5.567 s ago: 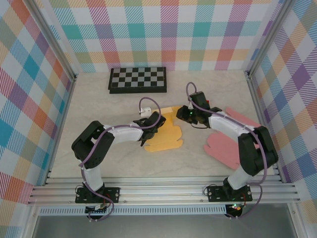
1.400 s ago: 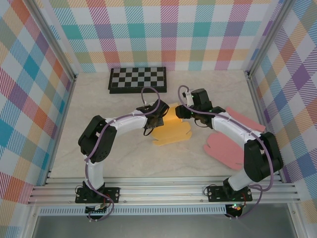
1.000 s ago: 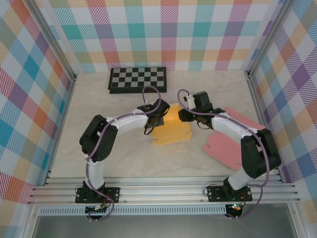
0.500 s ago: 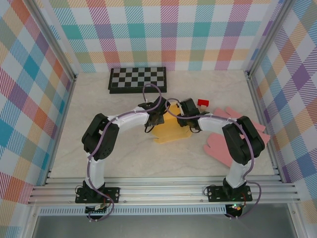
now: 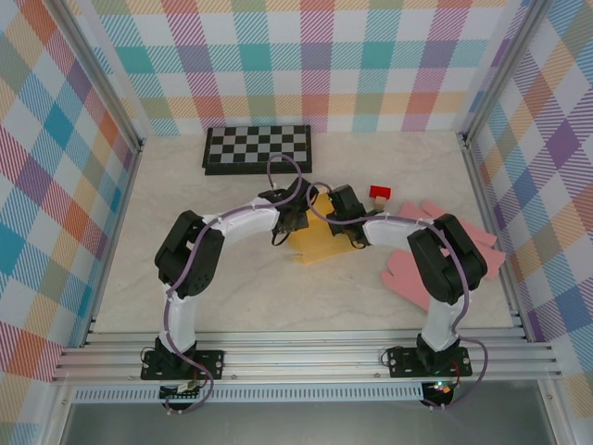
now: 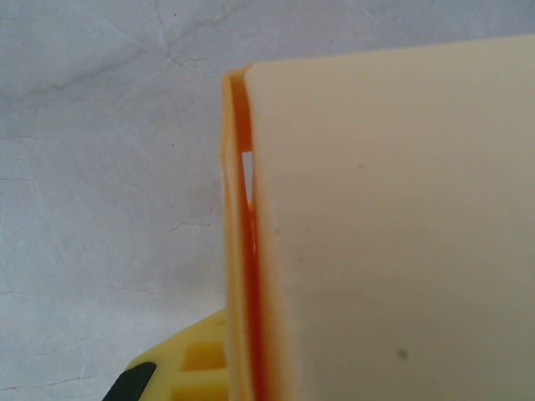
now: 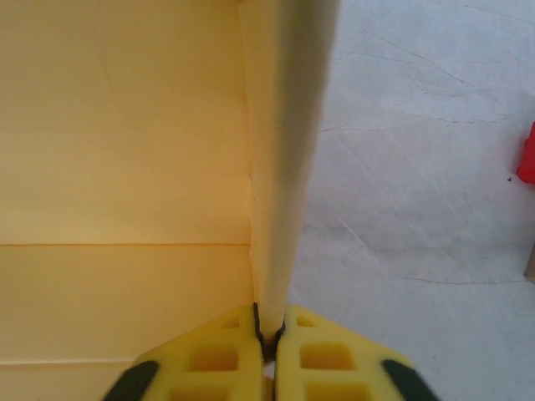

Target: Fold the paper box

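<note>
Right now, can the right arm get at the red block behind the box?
Probably, once freed: the red block lies close by on bare table, but the right arm's jaws are clamped on the yellow box wall.

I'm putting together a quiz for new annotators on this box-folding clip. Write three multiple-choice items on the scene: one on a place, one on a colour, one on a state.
1. Where does the chessboard lie?
A) at the far side of the table
B) under the folded paper
C) at the near edge, between the arm bases

2. What colour are the flat paper sheets to the right of the yellow paper box?
A) green
B) pink
C) white

3. How is the right tool set?
A) wide open above bare table
B) shut on a chess piece
C) shut on an upright flap of the box

Answers:
1 A: the top view shows it well beyond both arms.
2 B: they lie pink beside the right arm.
3 C: in the right wrist view, its fingers pinch the flap's edge.
</note>
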